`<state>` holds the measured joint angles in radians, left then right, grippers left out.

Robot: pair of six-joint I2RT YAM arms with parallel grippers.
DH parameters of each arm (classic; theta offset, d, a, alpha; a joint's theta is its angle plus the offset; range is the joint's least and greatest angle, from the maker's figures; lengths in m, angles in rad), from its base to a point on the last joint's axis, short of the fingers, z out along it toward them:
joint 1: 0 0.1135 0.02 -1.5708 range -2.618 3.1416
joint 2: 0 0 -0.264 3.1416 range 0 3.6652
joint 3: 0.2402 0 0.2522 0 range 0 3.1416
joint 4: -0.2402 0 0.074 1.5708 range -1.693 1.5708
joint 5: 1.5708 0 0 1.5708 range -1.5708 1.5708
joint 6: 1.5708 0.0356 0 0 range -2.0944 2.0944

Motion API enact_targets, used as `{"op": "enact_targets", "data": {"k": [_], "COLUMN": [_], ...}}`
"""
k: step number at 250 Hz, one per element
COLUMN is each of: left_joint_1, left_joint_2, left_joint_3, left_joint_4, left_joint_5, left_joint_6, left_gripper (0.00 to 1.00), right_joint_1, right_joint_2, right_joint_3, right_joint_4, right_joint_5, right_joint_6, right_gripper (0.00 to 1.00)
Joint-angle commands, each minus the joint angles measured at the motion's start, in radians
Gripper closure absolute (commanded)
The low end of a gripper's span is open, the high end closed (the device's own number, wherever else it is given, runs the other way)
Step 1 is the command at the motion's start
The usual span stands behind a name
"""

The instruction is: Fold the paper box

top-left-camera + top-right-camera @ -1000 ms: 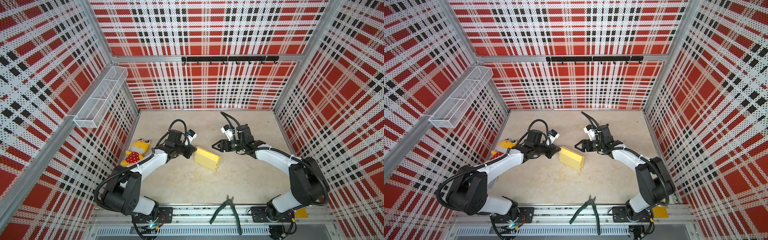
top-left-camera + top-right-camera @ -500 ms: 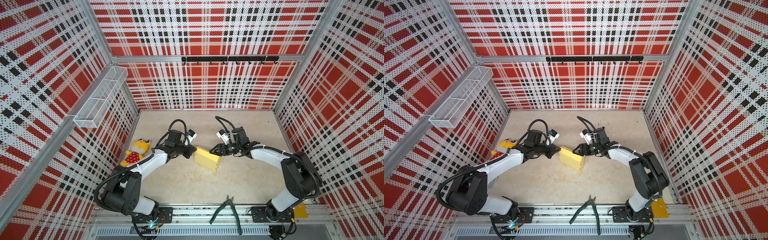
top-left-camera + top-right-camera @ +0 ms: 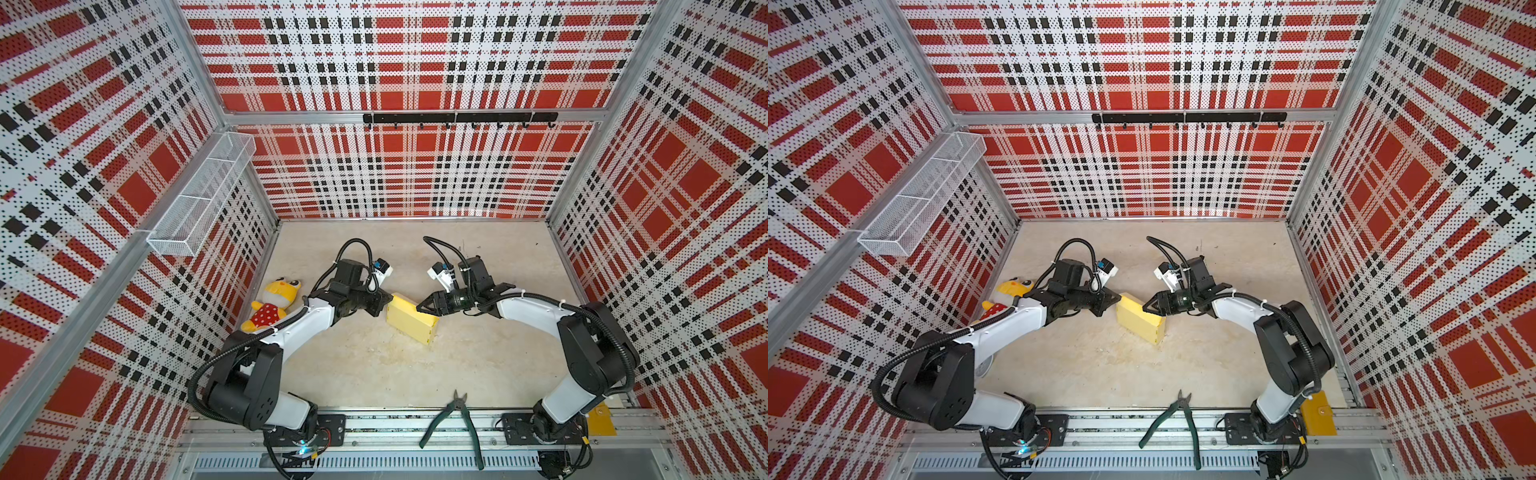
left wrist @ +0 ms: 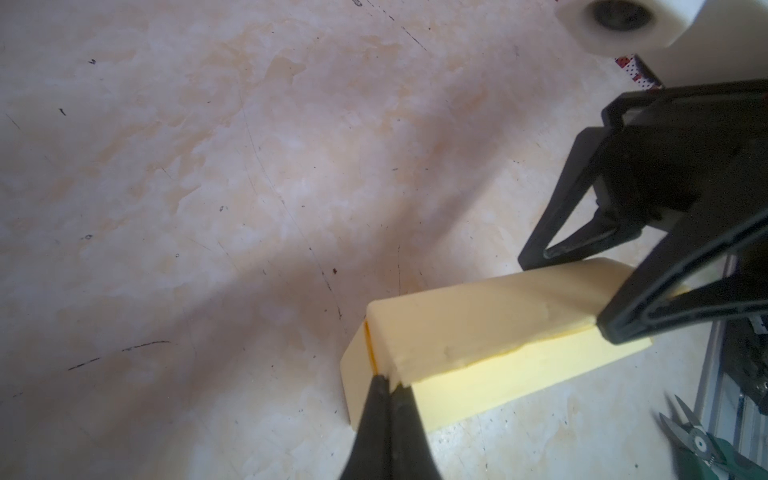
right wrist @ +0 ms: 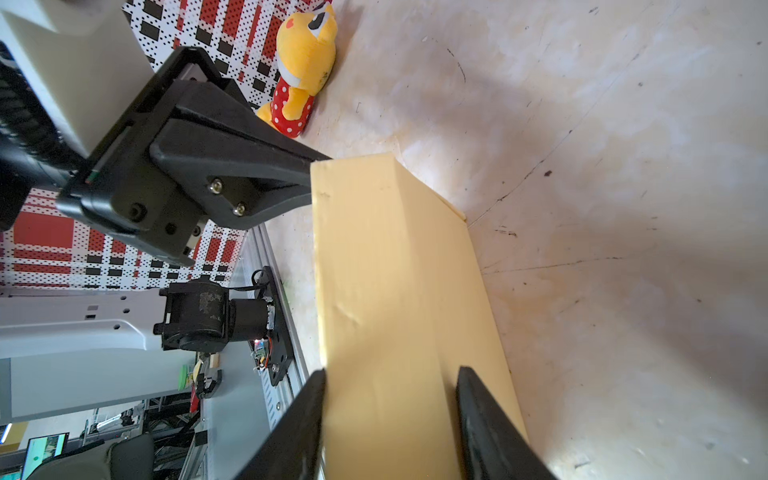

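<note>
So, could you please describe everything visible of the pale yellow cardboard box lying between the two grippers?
The pale yellow cardboard box looks fully closed: a long, shallow block of thin card with crisp edges, a seam at one end and faint dents on top. It lies diagonally on the beige mottled tabletop, mid-table. The shut left gripper touches one end at the seam; the open right gripper straddles the other end, one finger against its side.
</note>
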<state>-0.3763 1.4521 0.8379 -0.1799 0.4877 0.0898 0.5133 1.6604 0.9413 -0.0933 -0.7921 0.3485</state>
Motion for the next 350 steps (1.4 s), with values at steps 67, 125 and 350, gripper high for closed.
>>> {"op": "enact_targets", "data": {"k": [67, 125, 350], "left_joint_1": [0.014, 0.019, 0.024], "left_joint_2": [-0.012, -0.025, -0.036], "left_joint_3": [-0.040, -0.049, -0.058], "left_joint_4": [-0.061, -0.054, -0.041], "left_joint_5": [-0.017, -0.016, -0.015], "left_joint_6": [-0.019, -0.023, -0.025], "left_gripper": [1.00, 1.00, 1.00], "right_joint_1": [0.053, 0.095, 0.309], "right_joint_2": [0.017, -0.001, 0.010], "right_joint_3": [0.013, 0.035, 0.225], "right_joint_4": [-0.057, -0.091, -0.382], "right_joint_5": [0.108, 0.164, 0.602], "right_joint_6": [-0.062, -0.065, -0.198], "right_gripper": [0.55, 0.56, 0.49]}}
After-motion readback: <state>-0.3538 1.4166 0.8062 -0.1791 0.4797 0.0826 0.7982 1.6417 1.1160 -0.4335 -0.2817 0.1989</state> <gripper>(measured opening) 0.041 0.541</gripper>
